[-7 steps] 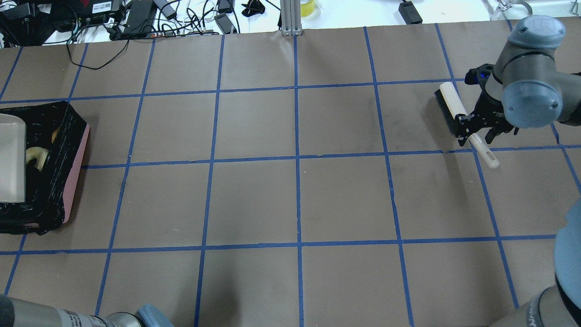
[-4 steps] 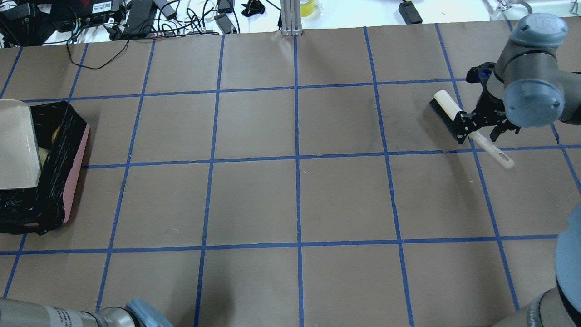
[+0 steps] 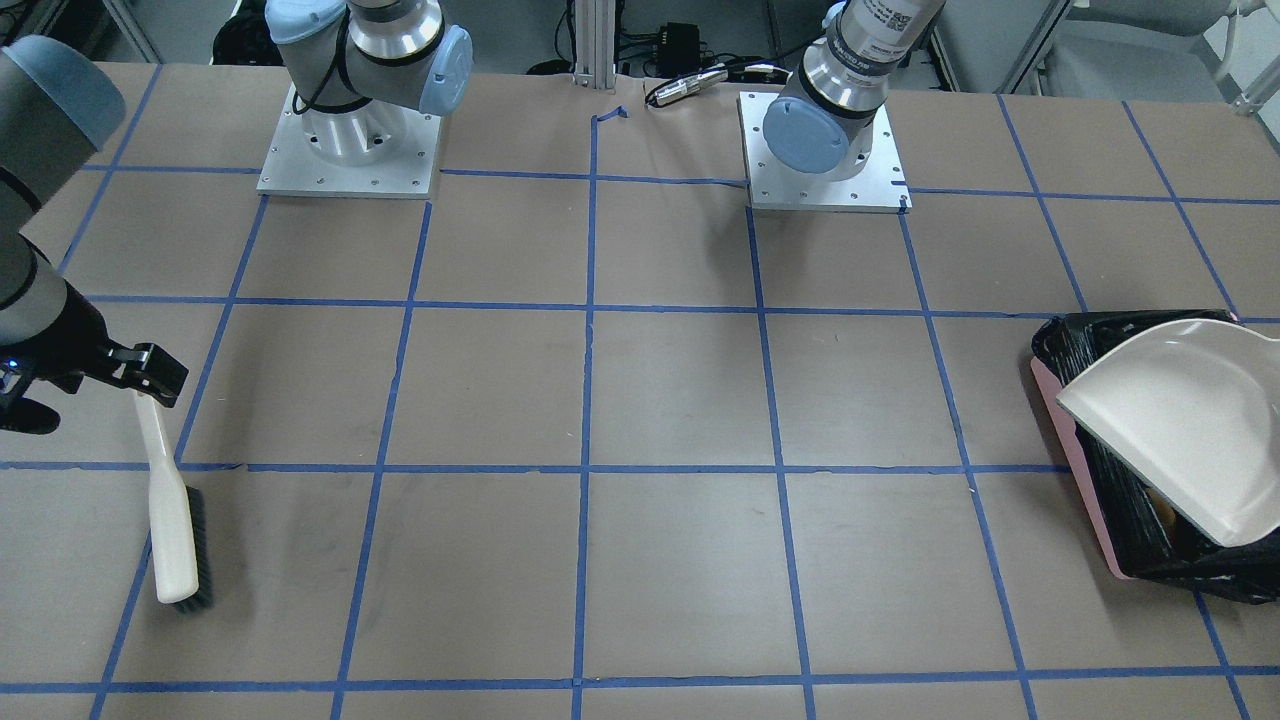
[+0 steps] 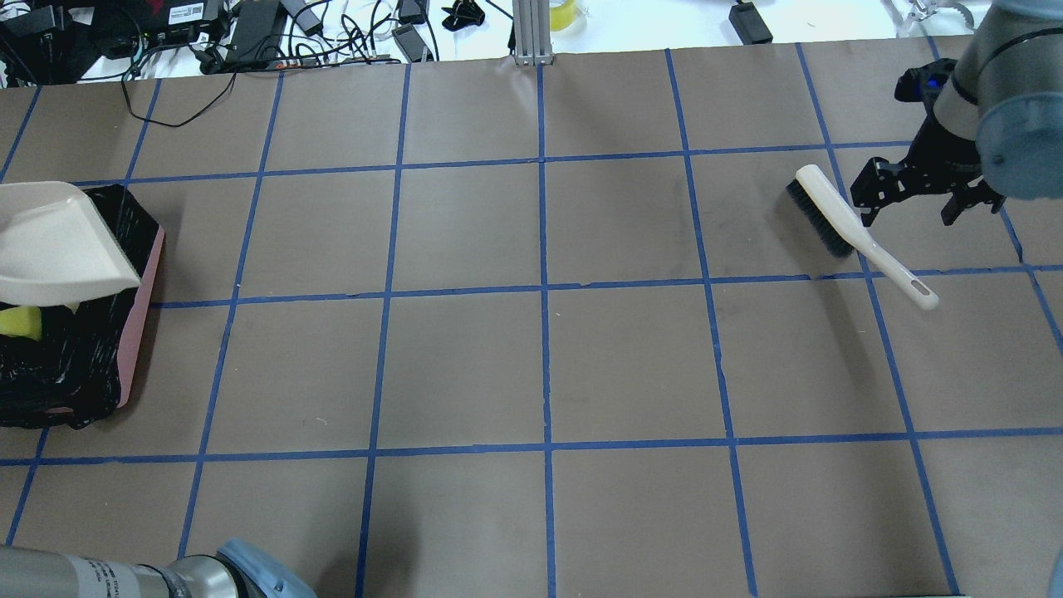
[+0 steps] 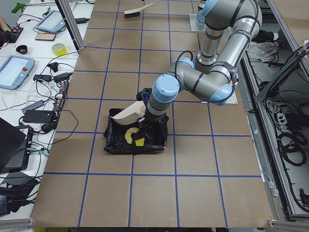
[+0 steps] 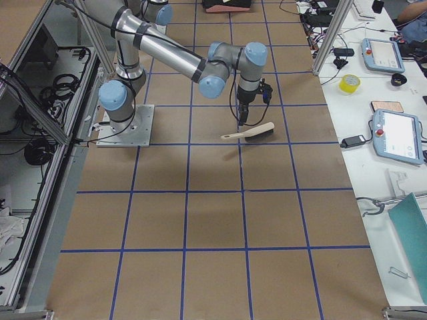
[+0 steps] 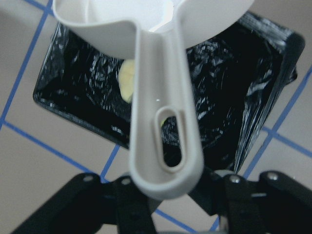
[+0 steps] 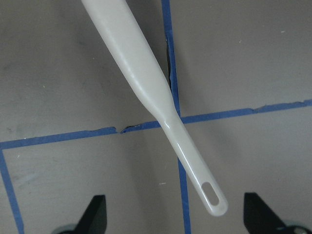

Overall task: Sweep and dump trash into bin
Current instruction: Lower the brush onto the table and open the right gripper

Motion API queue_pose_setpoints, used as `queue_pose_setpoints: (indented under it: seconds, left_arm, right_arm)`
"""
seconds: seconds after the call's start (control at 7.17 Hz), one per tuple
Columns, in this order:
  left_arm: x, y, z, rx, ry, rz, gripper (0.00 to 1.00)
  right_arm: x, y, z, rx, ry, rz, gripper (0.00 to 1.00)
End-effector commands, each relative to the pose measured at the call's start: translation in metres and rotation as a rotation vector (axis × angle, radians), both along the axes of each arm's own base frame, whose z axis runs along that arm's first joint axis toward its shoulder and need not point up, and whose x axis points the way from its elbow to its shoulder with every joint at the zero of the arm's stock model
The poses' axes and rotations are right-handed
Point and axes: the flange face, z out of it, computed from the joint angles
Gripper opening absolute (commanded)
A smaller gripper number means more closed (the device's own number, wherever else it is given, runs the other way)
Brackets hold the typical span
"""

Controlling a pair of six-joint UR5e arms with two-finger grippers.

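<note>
A table covered in brown paper and marked into squares by blue tape is seen, with two arm bases bolted at one long edge. Along the opposite edge a white bench is found, on which two blue-edged tablets, one yellow tape roll and a tangle of black cables are laid; one aluminium post is fixed at the table's edge. One brush, one dustpan and one bin are counted. The cream dustpan is held tilted over the far end of the pink, black-lined bin at the table's left end, its handle clamped in the left gripper. Inside the bin two pieces of trash can be made out side by side on the black bag: a tan crescent and a yellow-green wedge. The brush is lying on the table at the right end, bristles to one side. The right gripper is raised just above the brush's handle, its fingers spread apart and nothing held between them.
</note>
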Motion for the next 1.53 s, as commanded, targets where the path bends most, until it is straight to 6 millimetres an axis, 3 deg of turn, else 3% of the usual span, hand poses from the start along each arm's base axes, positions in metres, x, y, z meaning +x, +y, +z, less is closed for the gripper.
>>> queue_pose_setpoints:
  seconds: [0.0,0.14,0.28,0.42,0.56,0.98,1.12,1.25,1.39]
  left_arm:
    - [-0.040,-0.030,-0.003,-0.002,0.043,-0.060,0.00]
    - [-0.063,-0.046,-0.006,-0.001,0.058,-0.089,0.00]
    - [-0.094,-0.065,-0.006,-0.001,0.068,-0.122,0.00]
    - [-0.119,-0.080,-0.012,0.009,0.082,-0.141,0.00]
    - [-0.128,-0.084,-0.026,0.008,0.115,-0.142,0.00]
    - [-0.144,-0.091,-0.049,0.031,0.174,-0.121,0.00]
    - [-0.156,-0.097,-0.057,0.052,0.188,-0.108,0.00]
    - [-0.181,-0.106,-0.053,0.071,0.184,-0.066,0.00]
    - [-0.213,-0.114,-0.055,0.113,0.193,-0.018,0.45]
  right_arm:
    - [0.008,0.010,0.037,-0.003,-0.013,-0.061,1.00]
    - [0.019,0.015,0.067,-0.061,-0.034,-0.050,1.00]
    - [0.045,0.018,0.083,-0.090,-0.084,-0.036,1.00]
    - [0.068,0.018,0.088,-0.090,-0.077,-0.081,1.00]
    - [0.094,0.019,0.090,-0.089,-0.069,-0.074,1.00]
    - [0.106,0.021,0.089,-0.082,-0.037,-0.051,1.00]
    - [0.106,0.021,0.089,-0.083,-0.037,-0.051,1.00]
    - [0.105,0.019,0.087,-0.081,-0.036,-0.049,1.00]
    - [0.104,0.020,0.089,-0.087,-0.020,-0.045,1.00]
